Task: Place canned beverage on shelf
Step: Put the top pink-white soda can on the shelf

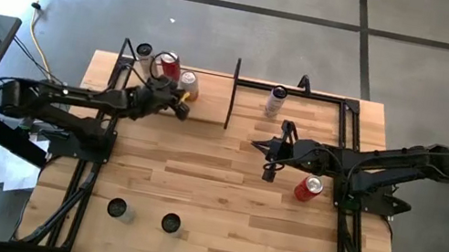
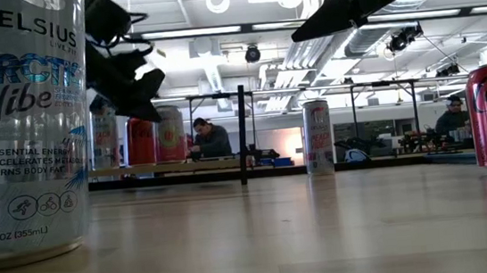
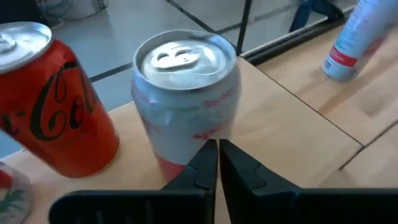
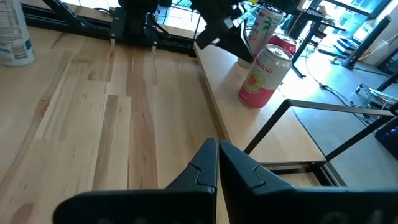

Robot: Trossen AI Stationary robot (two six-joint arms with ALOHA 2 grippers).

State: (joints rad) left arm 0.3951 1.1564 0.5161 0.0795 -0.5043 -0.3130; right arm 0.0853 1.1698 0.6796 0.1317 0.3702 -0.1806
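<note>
Shelf [image 3: 292,134] holds silver can [image 3: 186,99] just beyond closed left fingers [image 3: 239,168].

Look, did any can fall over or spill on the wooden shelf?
No, nothing stands out: the pink-and-white aluminium can and the red cola can stand upright on the light-wood shelf, with no spill.

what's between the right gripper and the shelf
Only bare tabletop lies between the shut right gripper and the shelf, seen from the high view.
</note>
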